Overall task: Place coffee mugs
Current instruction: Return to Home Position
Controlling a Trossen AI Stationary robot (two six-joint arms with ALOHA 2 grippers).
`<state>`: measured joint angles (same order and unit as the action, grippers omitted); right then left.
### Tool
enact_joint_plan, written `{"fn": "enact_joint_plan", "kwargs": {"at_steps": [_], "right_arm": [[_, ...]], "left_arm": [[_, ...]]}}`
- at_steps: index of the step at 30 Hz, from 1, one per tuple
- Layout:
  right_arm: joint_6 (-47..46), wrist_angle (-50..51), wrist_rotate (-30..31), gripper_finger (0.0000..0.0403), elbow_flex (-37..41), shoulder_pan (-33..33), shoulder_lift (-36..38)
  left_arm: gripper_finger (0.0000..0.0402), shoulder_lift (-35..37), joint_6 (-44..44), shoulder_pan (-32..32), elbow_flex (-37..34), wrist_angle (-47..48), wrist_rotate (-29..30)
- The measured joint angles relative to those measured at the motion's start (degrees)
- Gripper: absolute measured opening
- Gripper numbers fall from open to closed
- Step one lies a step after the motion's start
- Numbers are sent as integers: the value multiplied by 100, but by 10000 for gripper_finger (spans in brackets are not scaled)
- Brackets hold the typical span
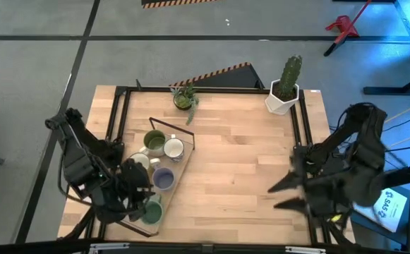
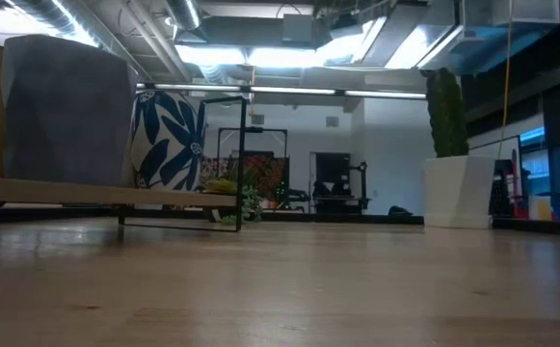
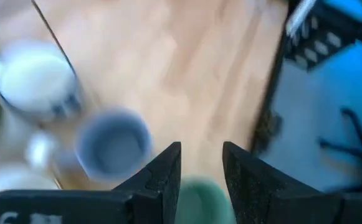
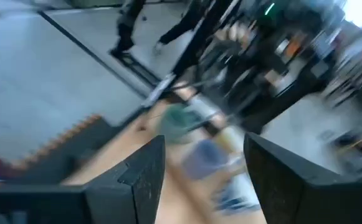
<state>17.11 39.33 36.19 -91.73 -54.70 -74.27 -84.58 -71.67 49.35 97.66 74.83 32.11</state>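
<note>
the left gripper (image 3: 201, 149) hangs over the near end of the wooden tray (image 1: 181, 164). its fingers are parted by a narrow gap and hold nothing. the left arm covers that end of the tray from above, so one white mug (image 1: 140, 161) beside the claw shows only in part, and i cannot count all the mugs with certainty.

straight under the fingertips sits a green mug (image 3: 196, 199), cut off by the fingers. just ahead of the claw stands the lavender mug (image 3: 113, 144), and farther ahead a white mug (image 3: 34, 78), all blurred. farthest from the claw is a second green mug (image 1: 154, 142), with another white one (image 1: 174, 149) touching or nearly touching it.

every mug stands upright, mouth up. i cannot make out which way the handles point. the tray's long axis runs from the left claw toward the small plant (image 1: 185, 97).

at table height a blue-leaf patterned mug (image 2: 169, 140) and a big grey shape beside it stand at the left of the view.

the right gripper (image 4: 204, 146) waits well apart at the table's right edge, spread wide and empty, well away from the cactus pot (image 1: 284, 100).
</note>
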Motion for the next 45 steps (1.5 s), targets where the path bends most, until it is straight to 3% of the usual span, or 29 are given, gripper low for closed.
{"fn": "enact_joint_plan", "kwargs": {"at_steps": [5,10,18,29,37,45], "right_arm": [[870,242,-392,205,-171,41,677],[1207,211,-698,205,387,200,1691],[1184,-798,-850,205,2051,192,3435],[1636,-2854,-866,205,4547,186,5569],[1628,-3261,-496,205,5449,186,6536],[1591,-3340,-324,205,6152,186,7377]], "left_arm": [[112,459,637,43,1,6,1012],[112,1158,1090,305,-135,-137,1747],[112,2675,2476,724,-1427,-2092,1995],[112,4933,4208,762,-4660,-6041,711],[112,6858,4305,762,-6542,-6903,143],[112,8459,5462,762,-7846,-8064,-971]]}}
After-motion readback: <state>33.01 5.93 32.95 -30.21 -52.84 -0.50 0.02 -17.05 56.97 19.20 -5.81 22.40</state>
